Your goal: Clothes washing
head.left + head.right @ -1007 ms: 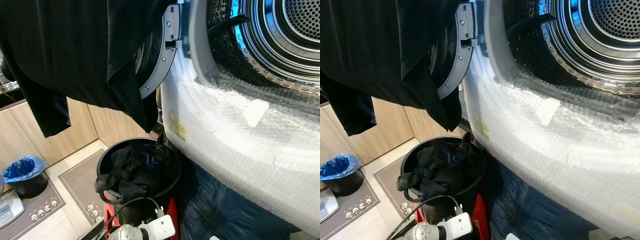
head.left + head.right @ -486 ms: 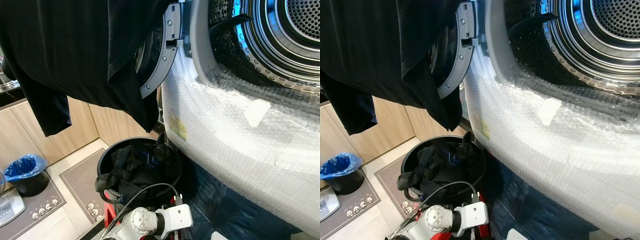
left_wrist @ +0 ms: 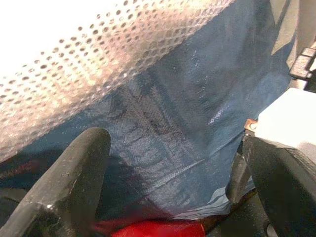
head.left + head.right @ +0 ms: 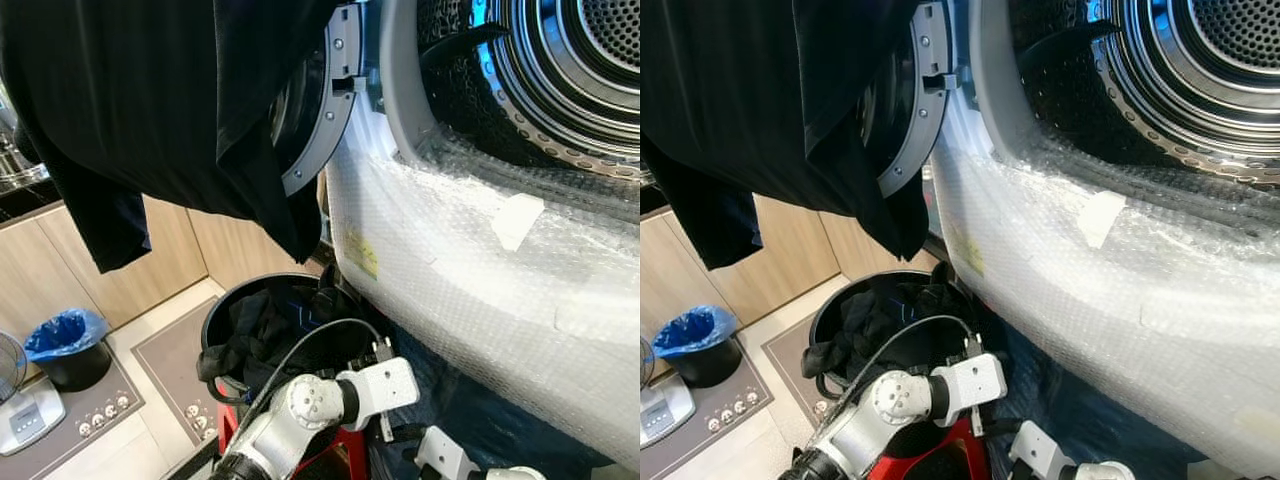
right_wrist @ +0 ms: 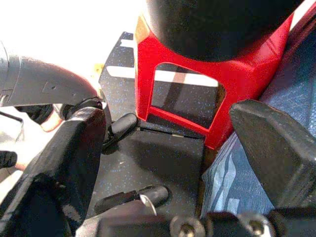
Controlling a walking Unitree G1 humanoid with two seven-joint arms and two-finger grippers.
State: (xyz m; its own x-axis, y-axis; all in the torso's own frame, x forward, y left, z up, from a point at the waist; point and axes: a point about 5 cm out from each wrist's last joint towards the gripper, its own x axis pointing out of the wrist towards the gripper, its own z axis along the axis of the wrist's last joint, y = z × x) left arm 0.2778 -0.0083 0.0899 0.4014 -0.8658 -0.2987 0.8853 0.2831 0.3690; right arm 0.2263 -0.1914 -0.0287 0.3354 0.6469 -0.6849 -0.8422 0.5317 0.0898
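The left hand (image 3: 173, 182) has its two thick, matte black fingers (image 3: 64, 182) spread wide apart with nothing between them; they face a crinkled blue woven tarp (image 3: 168, 123) under a sheet of dimpled bubble wrap (image 3: 74, 64). In the head views the left arm's rounded silver joint and white boxy wrist sit at lower centre of the frame, with a black cable looping over them.

The right hand (image 5: 168, 143) is also spread apart and empty, its blunt black fingers (image 5: 276, 148) framing a glossy red plastic stool (image 5: 182, 74) with a rectangular cut-out, standing on dark speckled floor.

Just behind the left arm, at lower centre-left, is a round black bucket (image 4: 212, 318) heaped with crumpled black clothes (image 4: 262, 330), one showing a thin blue line. It rests on the red stool.

To the right rises the washing machine (image 4: 470, 270), its white front swathed in bubble wrap fixed with a patch of pale tape (image 4: 517, 217). At upper right the steel drum (image 4: 1230, 60) shows ribbed, perforated metal rings. The grey-rimmed round door (image 4: 325, 110) stands open at upper centre, and a large, smooth black garment (image 4: 170, 100) hangs over it, filling the upper left.

At lower left, a small black bin with a crumpled blue liner (image 4: 60, 335) stands on a grey-brown mat beside light wooden cabinets (image 4: 60, 270).
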